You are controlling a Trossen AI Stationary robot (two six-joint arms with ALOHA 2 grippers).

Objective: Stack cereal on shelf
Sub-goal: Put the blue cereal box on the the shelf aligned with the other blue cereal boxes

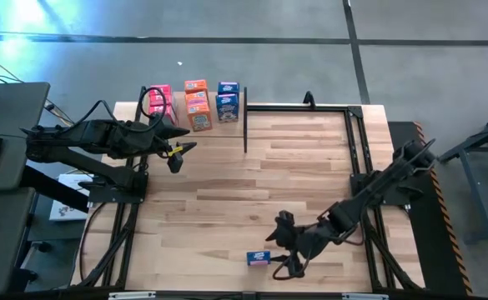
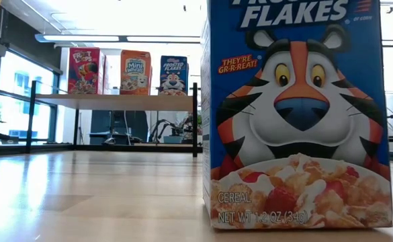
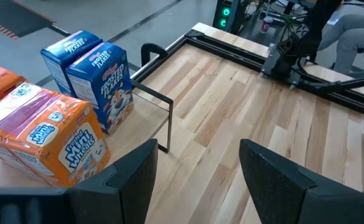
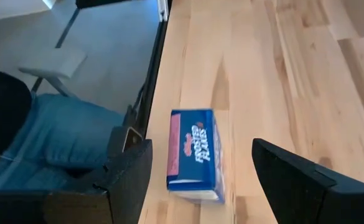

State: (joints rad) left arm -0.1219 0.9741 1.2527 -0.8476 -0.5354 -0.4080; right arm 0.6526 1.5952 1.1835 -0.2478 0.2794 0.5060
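A blue cereal box point(image 4: 194, 155) stands upright on its base near the table's front edge point(image 1: 259, 258) and fills the right half of the low view point(image 2: 297, 114). My right gripper point(image 1: 277, 253) is open just to its right, slanting down at it; the box shows ahead, between the fingers point(image 4: 200, 149), untouched. More cereal boxes, pink point(image 2: 85, 70), orange point(image 3: 51, 140) and blue point(image 3: 104, 84), stand on the shelf point(image 2: 115, 101) at the far left. My left gripper point(image 1: 177, 155) hovers open in front of the shelf point(image 3: 197, 158), holding nothing.
A black metal frame point(image 1: 298, 107) runs along the table's far and right sides. A person's jeans-clad legs point(image 4: 63, 143) show beyond the near edge by the blue box. Bare plank tabletop point(image 1: 294, 175) lies between the two arms.
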